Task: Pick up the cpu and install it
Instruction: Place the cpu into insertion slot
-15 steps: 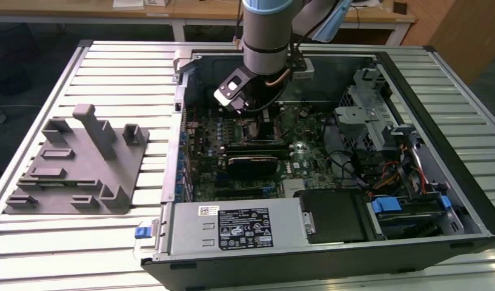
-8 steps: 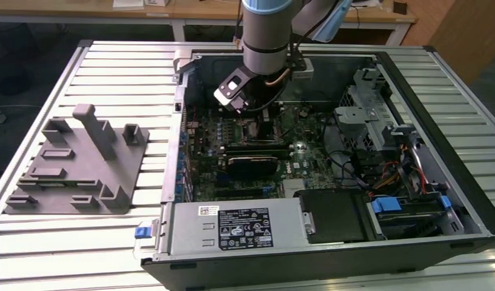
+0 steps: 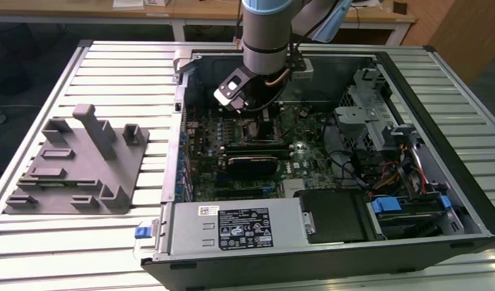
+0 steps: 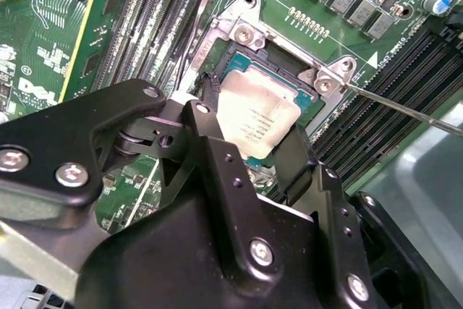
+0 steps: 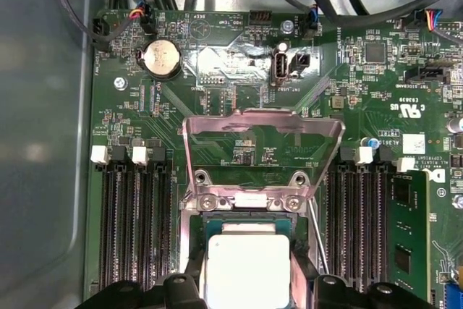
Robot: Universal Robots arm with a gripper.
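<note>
Slatted table (image 3: pixel 37 254), open case (image 3: pixel 328 264): at centre of the second wrist view the gripper (image 4: pixel 249 124) pinches the cpu (image 4: pixel 262 106) over its socket (image 4: pixel 235 56) (load plate (image 5: pixel 264 117) raised). Installing step, apparently; seating calls for a square, level descent.

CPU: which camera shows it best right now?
The second wrist view: the cpu sits mid-frame, most of its silver top visible. The first wrist view catches it at the frame's edge, partly cut off. In the exterior view the arm stands over that spot.
</note>
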